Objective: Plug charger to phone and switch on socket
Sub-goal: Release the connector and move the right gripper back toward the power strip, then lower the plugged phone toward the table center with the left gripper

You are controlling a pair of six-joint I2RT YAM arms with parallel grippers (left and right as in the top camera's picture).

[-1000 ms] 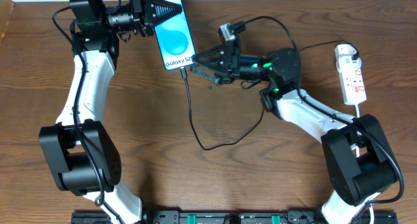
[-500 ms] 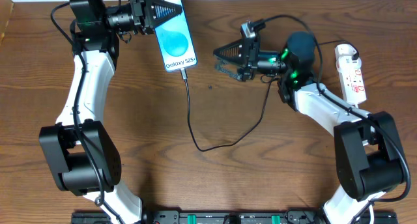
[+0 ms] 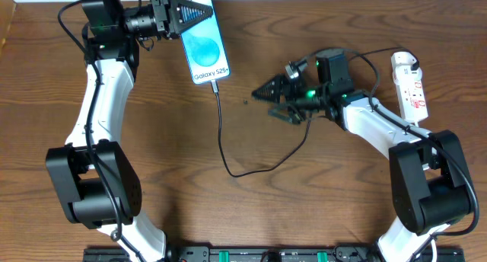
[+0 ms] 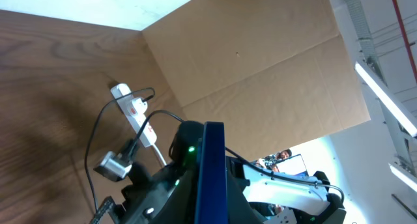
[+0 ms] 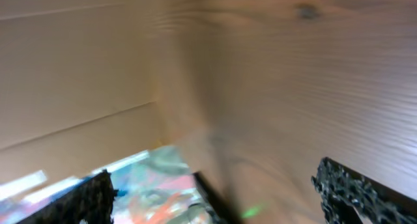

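The phone (image 3: 205, 43) with its blue-teal screen and "Galaxy S25+" text is held up over the far left-centre of the table. My left gripper (image 3: 183, 17) is shut on its top end; in the left wrist view the phone shows edge-on as a blue slab (image 4: 210, 175) between the fingers. The charger's thin black cable (image 3: 222, 140) runs from the phone's bottom edge, loops across the table and up to the white socket strip (image 3: 409, 87) at the far right. My right gripper (image 3: 275, 100) is open and empty over bare wood right of the phone. The right wrist view is blurred.
The socket strip also shows in the left wrist view (image 4: 138, 111), with its cord. A cardboard wall (image 4: 260, 61) stands at the right side of the table. A small dark speck (image 3: 245, 103) lies on the wood right of the cable.
My right gripper has pulled away from the phone's bottom edge, moved right, then swung down and turned. The cable stays in the phone. The left arm and phone have not moved.
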